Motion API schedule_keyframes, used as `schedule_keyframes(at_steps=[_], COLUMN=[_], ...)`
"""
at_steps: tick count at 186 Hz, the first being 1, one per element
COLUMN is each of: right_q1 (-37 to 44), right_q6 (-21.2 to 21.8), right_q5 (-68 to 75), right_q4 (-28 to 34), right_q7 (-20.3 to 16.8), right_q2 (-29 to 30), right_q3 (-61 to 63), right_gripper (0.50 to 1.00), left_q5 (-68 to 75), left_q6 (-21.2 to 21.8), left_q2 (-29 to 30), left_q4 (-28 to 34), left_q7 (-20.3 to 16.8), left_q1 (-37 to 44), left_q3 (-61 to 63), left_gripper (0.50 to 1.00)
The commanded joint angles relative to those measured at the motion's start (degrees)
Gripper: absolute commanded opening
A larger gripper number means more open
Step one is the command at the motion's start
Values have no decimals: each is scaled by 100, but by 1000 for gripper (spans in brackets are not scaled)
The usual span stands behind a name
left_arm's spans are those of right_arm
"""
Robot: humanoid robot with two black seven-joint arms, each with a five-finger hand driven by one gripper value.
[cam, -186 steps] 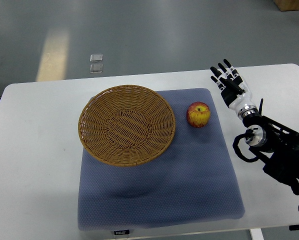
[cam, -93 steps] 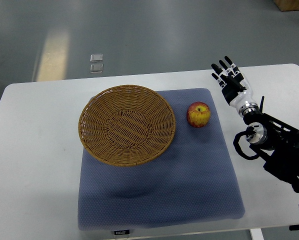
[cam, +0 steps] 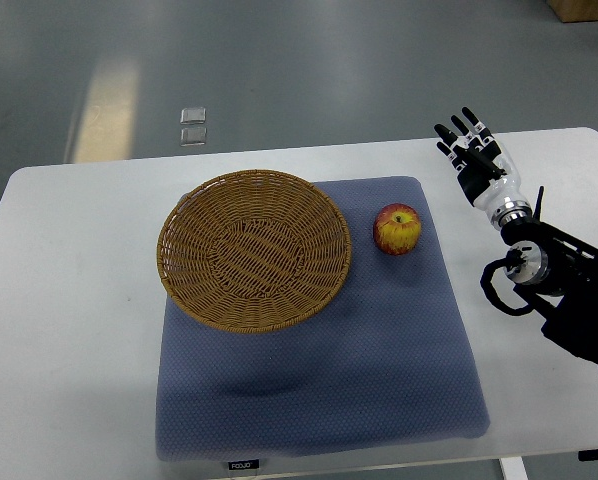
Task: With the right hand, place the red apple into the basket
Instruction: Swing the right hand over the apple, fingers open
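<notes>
The right robot hand [cam: 476,160], fingers spread, has been drawn rightward and farther back over the desk [cam: 69,300], away from the apple [cam: 397,229].

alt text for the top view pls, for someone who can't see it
A red and yellow apple sits on a blue-grey cloth mat just right of an empty round woven wicker basket, on a white table. The right robot hand, black and white with fingers spread, hovers to the right of the apple, holding nothing.
</notes>
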Motion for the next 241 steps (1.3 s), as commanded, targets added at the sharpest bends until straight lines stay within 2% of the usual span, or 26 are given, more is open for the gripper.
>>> schedule_keyframes(at_steps=[1,19,36,45,46,66,124,163,216,241], right_q1=[112,156,270,270,287,375,709,1192,1650,1711], right_q6=[6,24,24,24,41,85,876,1254,1122,885], right_q5=[-123,-816,-1677,-1679,-2262,-3164,-6679,-8059,-8982,-9114], right_q4=[22,57,101,101,118,259,1454,1894,1657,1595], right_q7=[-8,-8,-8,-8,-8,0,79,106,106,106], right_q2=[-101,-417,-523,-523,-636,-857,-1692,-1973,-1798,-1692], right_q3=[-52,-61,-70,-70,-61,-61,-272,-799,-1617,-1986], right_gripper=[924,924,924,924,924,924,924,924,924,921], left_q5=[1,1,1,1,1,-8,-8,1,1,1], left_q6=[6,-3,6,6,6,6,-3,-3,-3,6], left_q2=[0,0,0,0,0,0,0,0,0,0], left_q4=[0,0,-9,-9,-9,0,0,0,0,0], left_q7=[0,-9,0,0,0,0,0,0,0,0], left_q1=[9,17,17,17,9,17,9,9,9,9], left_q3=[0,0,0,0,0,0,0,0,0,0], left_gripper=[1000,1000,1000,1000,1000,1000,1000,1000,1000,1000])
